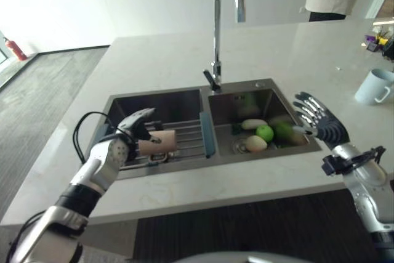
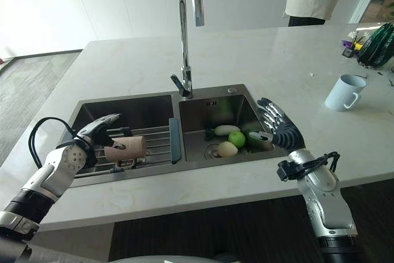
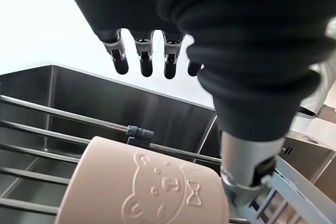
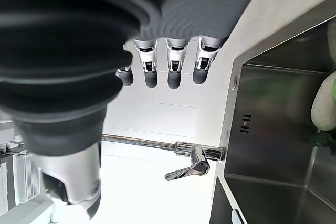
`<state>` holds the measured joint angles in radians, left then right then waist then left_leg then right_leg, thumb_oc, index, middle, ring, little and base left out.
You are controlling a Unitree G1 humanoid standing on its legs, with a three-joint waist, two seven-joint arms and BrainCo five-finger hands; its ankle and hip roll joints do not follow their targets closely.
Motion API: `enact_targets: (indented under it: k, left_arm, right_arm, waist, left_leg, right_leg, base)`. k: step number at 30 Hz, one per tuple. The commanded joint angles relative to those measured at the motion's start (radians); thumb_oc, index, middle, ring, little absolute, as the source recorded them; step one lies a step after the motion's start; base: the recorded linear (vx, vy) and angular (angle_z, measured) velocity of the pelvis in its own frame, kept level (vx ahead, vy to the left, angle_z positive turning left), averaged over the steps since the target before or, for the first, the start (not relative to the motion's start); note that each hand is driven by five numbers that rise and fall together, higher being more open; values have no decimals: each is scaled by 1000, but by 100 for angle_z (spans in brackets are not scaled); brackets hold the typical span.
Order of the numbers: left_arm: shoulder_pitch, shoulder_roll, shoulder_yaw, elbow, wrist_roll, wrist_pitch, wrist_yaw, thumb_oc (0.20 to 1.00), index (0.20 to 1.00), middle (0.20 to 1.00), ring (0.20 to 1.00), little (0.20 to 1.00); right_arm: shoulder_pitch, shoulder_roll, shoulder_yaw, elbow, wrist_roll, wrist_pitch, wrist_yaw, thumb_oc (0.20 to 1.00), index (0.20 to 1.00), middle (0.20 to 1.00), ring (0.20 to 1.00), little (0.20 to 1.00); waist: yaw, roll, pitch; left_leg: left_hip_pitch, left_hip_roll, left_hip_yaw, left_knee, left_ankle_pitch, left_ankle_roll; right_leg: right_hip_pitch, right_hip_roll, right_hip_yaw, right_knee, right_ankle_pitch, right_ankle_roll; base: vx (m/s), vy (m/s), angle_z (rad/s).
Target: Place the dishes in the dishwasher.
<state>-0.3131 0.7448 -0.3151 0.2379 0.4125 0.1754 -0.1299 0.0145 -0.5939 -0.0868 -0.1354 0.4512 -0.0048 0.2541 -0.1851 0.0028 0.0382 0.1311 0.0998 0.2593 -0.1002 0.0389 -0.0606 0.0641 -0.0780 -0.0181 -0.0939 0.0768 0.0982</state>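
Over the sink's left basin rack, the left hand hovers with straight fingers above a pink mug, the right hand spread open.

Pink cup embossed with bear face, on steel rack. Green apple, pale vegetables in steel sink. White speckled worktop; pale blue mug at 3 o'clock.

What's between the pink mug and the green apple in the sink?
In the right eye view, the pink mug lies on the wire rack; the rack's blue end piece and the basin divider separate it from the green apple.
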Motion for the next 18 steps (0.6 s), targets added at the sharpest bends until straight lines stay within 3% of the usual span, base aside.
enact_targets:
  k: [1,18]
  left_arm:
    - [-90,22,10,30,-6,-2,9,1000,1000,1000,1000,1000]
    - [-47,19,8,53,24,17,-43,1000,1000,1000,1000,1000]
  right_arm:
    - [-73,-41,-32,-24,0,-32,-16,1000,1000,1000,1000,1000]
    - [-43,-41,-47,-44,-4,-22,-10,1000,1000,1000,1000,1000]
  waist:
    - [-5,19,27]
    - [-8,22,31]
  left_leg:
    - [13,-23,-23,13,-81,26]
    - [34,-24,-16,13,-86,27]
  right_leg:
    - [23,23,-48,7,-60,36]
    - [40,26,-45,7,-67,38]
  base:
    - [0,0,0]
    - [11,2,0]
